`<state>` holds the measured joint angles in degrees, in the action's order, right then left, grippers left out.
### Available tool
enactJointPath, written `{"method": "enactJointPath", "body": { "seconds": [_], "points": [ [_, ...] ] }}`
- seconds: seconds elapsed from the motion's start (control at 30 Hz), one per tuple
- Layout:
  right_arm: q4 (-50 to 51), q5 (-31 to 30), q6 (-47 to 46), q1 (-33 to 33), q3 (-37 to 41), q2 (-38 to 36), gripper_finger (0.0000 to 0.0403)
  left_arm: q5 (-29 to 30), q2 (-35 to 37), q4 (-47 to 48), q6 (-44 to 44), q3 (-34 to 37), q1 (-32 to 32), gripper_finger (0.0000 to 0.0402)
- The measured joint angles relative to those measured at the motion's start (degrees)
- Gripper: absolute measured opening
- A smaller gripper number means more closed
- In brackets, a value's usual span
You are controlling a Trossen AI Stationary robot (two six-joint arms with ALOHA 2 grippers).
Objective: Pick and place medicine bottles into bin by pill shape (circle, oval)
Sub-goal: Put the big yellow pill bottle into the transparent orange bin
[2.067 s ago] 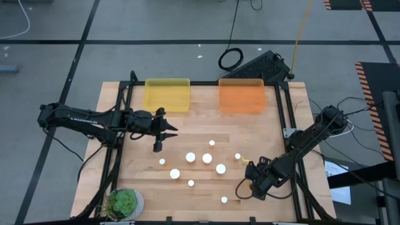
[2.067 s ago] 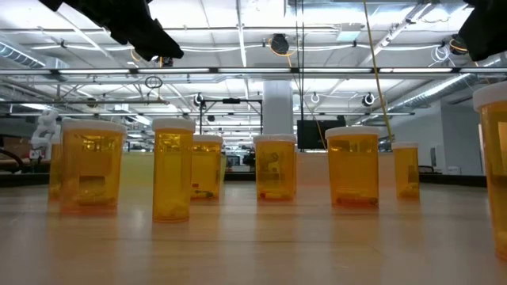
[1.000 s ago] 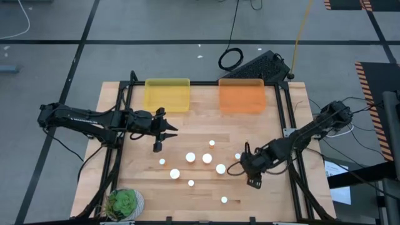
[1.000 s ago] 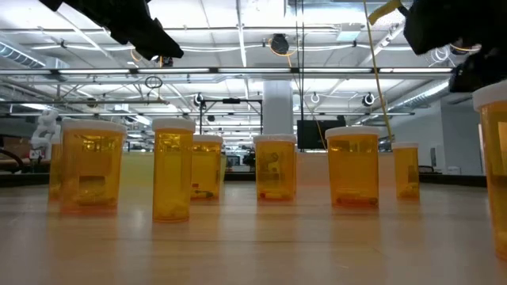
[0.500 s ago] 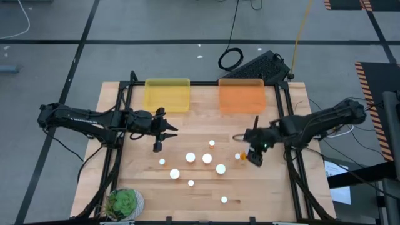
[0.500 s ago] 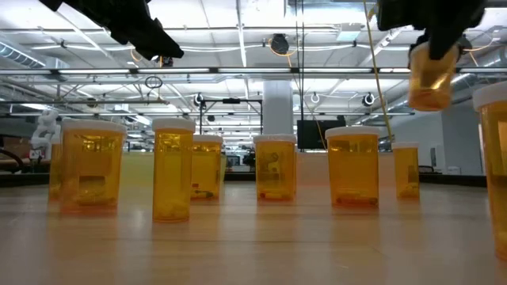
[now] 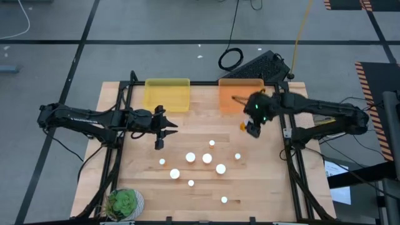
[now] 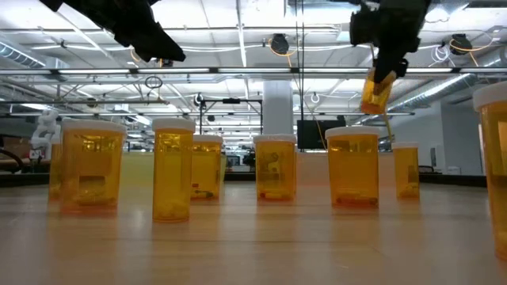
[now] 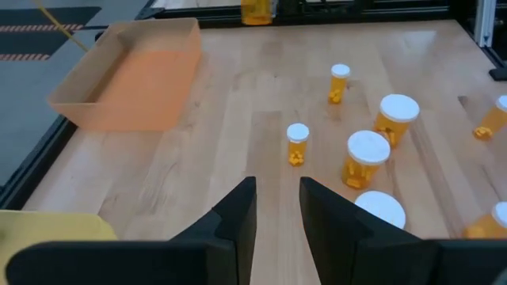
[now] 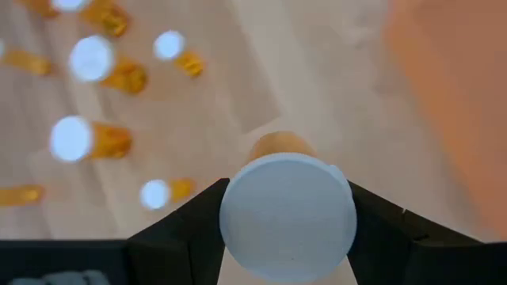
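Several amber medicine bottles (image 7: 207, 158) with white caps stand upright on the wooden table's middle, and they also show in the low view (image 8: 273, 168). My right gripper (image 7: 252, 127) hovers just in front of the orange tray (image 7: 240, 95), shut on one bottle (image 8: 374, 92). Over the table's left part, near the yellow tray (image 7: 167, 95), my left gripper (image 7: 161, 139) hangs above the wood. Its fingers (image 9: 277, 218) are open and hold nothing. My right gripper pinches the bottle at its white cap end (image 10: 234, 215), one finger on each side, with the cap facing the wrist. The fingers come from above, slanting down. The amber body (image 8: 372, 98) hangs tilted below them, lifted clear of the table.
A potted green plant (image 7: 124, 203) sits at the near left corner. A black frame (image 7: 284, 134) runs along the table's sides. Bare wood lies between the standing bottles and the two trays.
My right gripper has carried the bottle from the near right part of the table toward the far edge, up to the orange tray. The bottle stays clear of the table and hangs tilted.
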<state>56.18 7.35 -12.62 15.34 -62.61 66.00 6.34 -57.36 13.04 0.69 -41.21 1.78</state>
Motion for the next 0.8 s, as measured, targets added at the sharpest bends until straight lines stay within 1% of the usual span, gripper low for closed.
{"method": "enactJointPath", "body": {
  "seconds": [0.13, 0.23, 0.37, 0.43, 0.6, 0.8],
  "points": [
    [0.77, -0.95, 7.4, 7.49, -4.75, 3.93, 0.0202, 0.17, 0.0, -0.07, -1.33, 0.0, 0.0, 0.0102],
    [2.2, -3.43, 11.81, 12.41, -8.52, 7.25, 0.0202, 0.18, -0.01, -0.04, -2.53, 0.0, 0.1, 0.0102],
    [4.33, -7.62, 16.33, 17.85, -12.85, 12.12, 0.0202, 0.16, 0.0, 0.14, -2.9, 0.0, 0.26, 0.0102],
    [4.53, -8.74, 18.2, 20.22, -14.73, 14.75, 0.0202, 0.16, 0.0, 0.15, -3.0, 0.0, 0.26, 0.0102],
    [4.06, -8.75, 22.98, 25.84, -18.61, 21.47, 0.0202, 0.14, 0.0, 0.44, -4.18, 0.0, 0.28, 0.0102],
    [1.59, -8.68, 28.38, 31.97, -20.36, 27.67, 0.0202, 0.11, 0.0, 0.45, -4.2, 0.0, 0.28, 0.0102]
  ]
}}
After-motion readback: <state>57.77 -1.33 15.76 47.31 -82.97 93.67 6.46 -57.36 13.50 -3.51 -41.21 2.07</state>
